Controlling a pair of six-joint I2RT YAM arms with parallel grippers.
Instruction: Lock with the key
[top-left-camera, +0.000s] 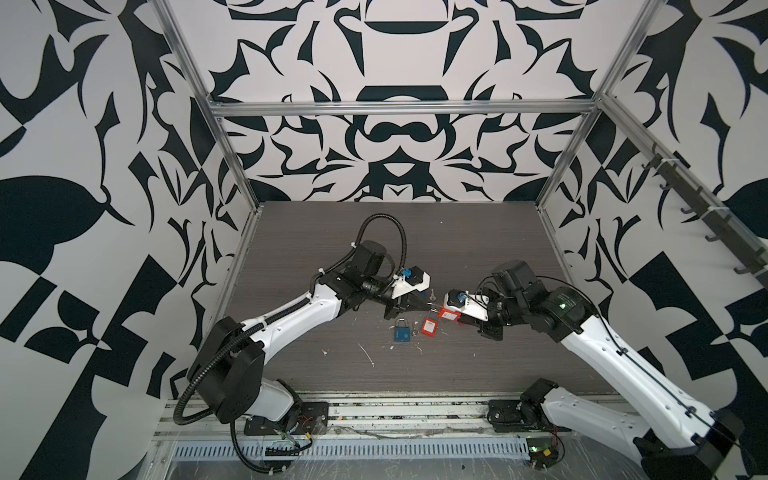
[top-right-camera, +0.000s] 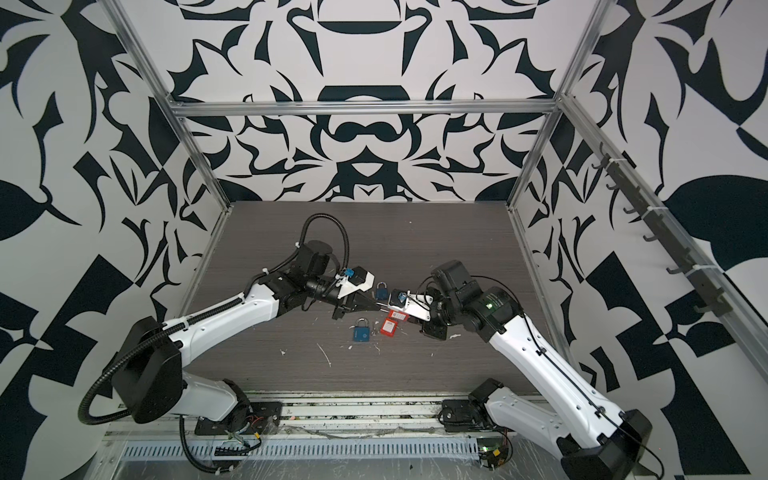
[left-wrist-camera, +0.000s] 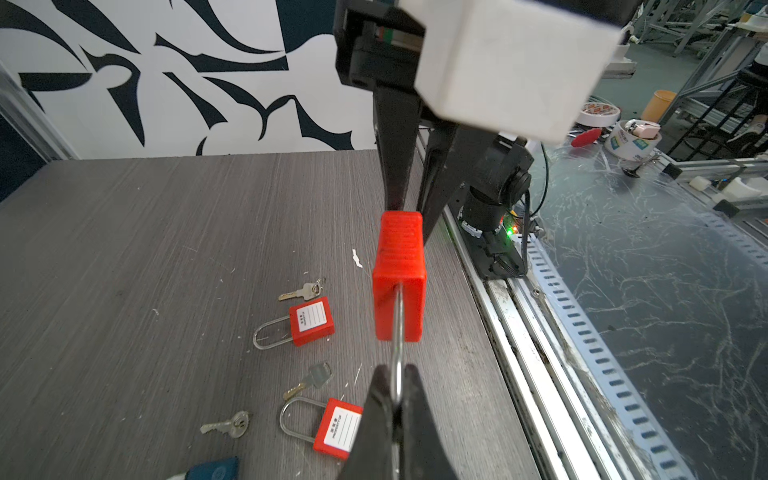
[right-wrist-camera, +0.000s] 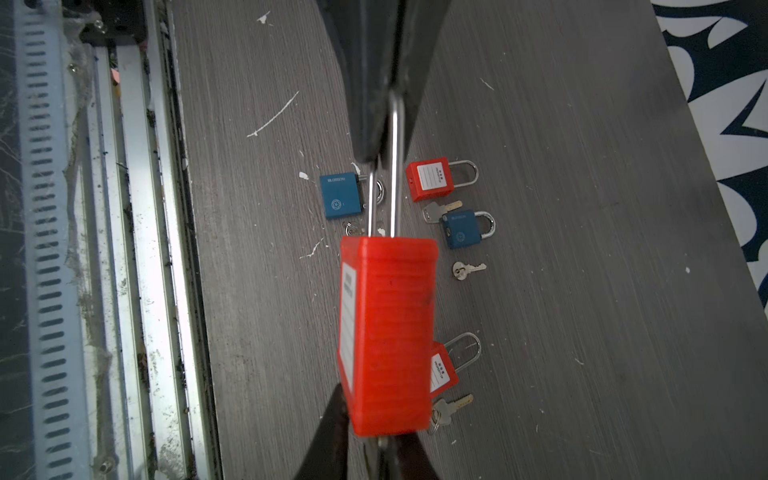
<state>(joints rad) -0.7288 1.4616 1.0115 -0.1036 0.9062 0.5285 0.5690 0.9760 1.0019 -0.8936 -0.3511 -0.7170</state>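
The red padlock (left-wrist-camera: 399, 274) hangs in the air above the grey tabletop (left-wrist-camera: 145, 249), stretched between the two arms and touching nothing beneath it. The left jaws are pinched tight on the bend of its steel shackle (right-wrist-camera: 395, 166), and the wire fills the slit between them. The right jaws stand close together at the opposite, bottom end of the red padlock. In the right wrist view a scrap of grey metal shows between them there. Too much is hidden to tell whether it is a key or whether the jaws grip it.

Everything else lies flat on the tabletop below the red padlock. A second red padlock (right-wrist-camera: 442, 374) sits almost under it, on the right arm's side, partly hidden by it in the right wrist view. A key (right-wrist-camera: 451, 405) lies just beside that one's body. On the left arm's side of the red padlock lies a third red padlock (left-wrist-camera: 334, 428), with another key (left-wrist-camera: 309, 380) just beside its shackle. Nearer the arm bases than the red padlock, a blue padlock (top-left-camera: 402, 332) lies close to that third one. Beyond the red padlock, toward the back wall, a smaller blue padlock (top-right-camera: 381, 291) lies with a loose key (right-wrist-camera: 467, 269) near it. White flecks and scratches (right-wrist-camera: 272, 116) mark the tabletop around them.
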